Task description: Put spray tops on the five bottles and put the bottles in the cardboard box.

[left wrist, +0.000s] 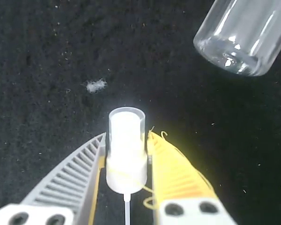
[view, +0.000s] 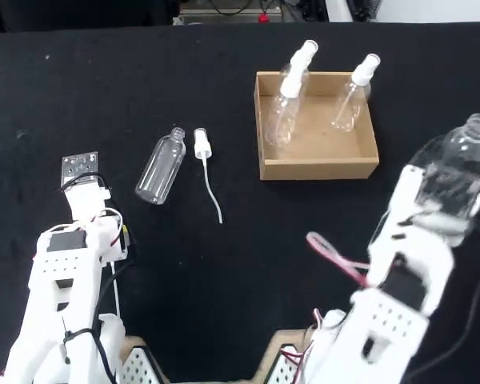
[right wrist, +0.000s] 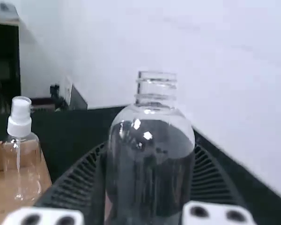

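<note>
My left gripper [left wrist: 126, 140] is shut on a white spray top [left wrist: 126, 145], its dip tube running back between the fingers, just above the black table. In the high view this gripper [view: 86, 182] sits at the left, close to the base of an uncapped clear bottle [view: 162, 166] lying on the table. A loose spray top [view: 202, 144] with a long tube lies beside that bottle. My right gripper [view: 452, 180] is shut on another uncapped clear bottle [right wrist: 150, 145], held upright in the air to the right of the cardboard box [view: 320, 170]. Three capped bottles [view: 284, 108] lean inside the box.
The lying bottle's base [left wrist: 243, 37] is near the held spray top. A capped bottle [right wrist: 18, 150] in the box stands beside my right gripper. A pink cable [view: 332, 256] loops off the right arm. Black cloth covers the table.
</note>
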